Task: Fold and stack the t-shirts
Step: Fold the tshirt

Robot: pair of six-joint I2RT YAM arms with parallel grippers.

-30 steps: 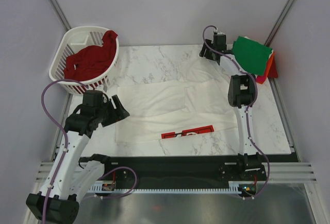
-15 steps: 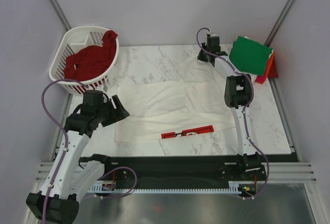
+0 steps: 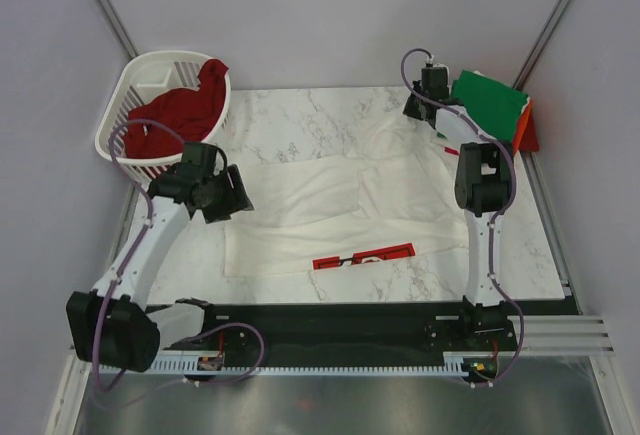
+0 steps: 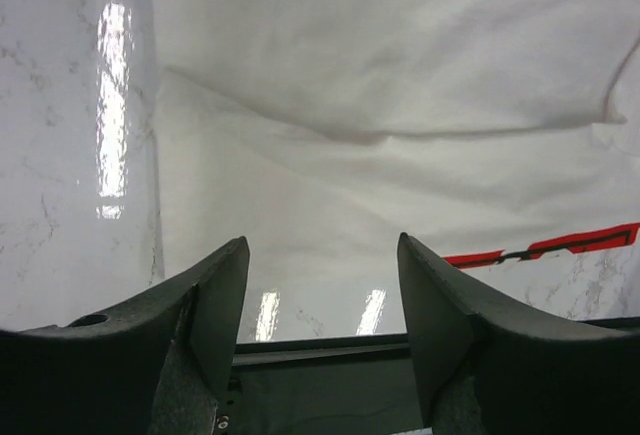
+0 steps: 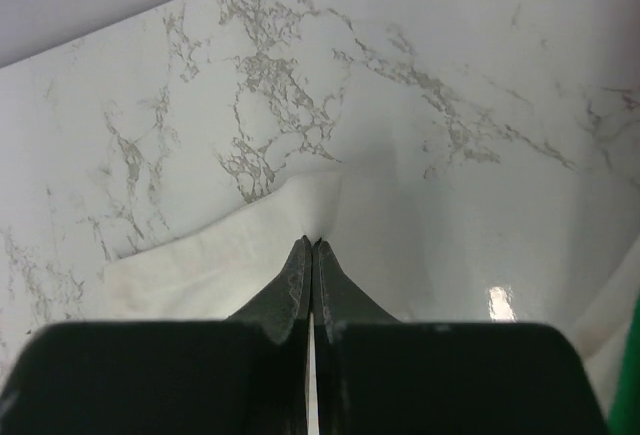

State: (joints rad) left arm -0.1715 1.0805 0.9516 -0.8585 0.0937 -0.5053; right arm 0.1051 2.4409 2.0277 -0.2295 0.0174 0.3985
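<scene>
A white t-shirt [image 3: 320, 205] with a red print [image 3: 365, 255] along its near edge lies spread flat on the marble table. My left gripper [image 3: 233, 205] hovers open over the shirt's left edge; in the left wrist view its fingers [image 4: 225, 285] frame bare cloth [image 4: 380, 75] and nothing sits between them [image 4: 322, 255]. My right gripper [image 3: 420, 105] is at the shirt's far right corner. Seen from the right wrist, it is shut [image 5: 312, 243] with a peak of white cloth [image 5: 230, 255] pinched at its tips.
A white slatted basket [image 3: 150, 70] at the far left holds a dark red tee [image 3: 175, 115]. A folded green tee [image 3: 488, 105] lies on an orange one [image 3: 522, 127] at the far right, close to my right gripper. Grey walls stand on both sides.
My right gripper shut on the shirt's far corner and shifted a little to the right. My left arm swung farther in, bringing its gripper over the shirt's left edge.
</scene>
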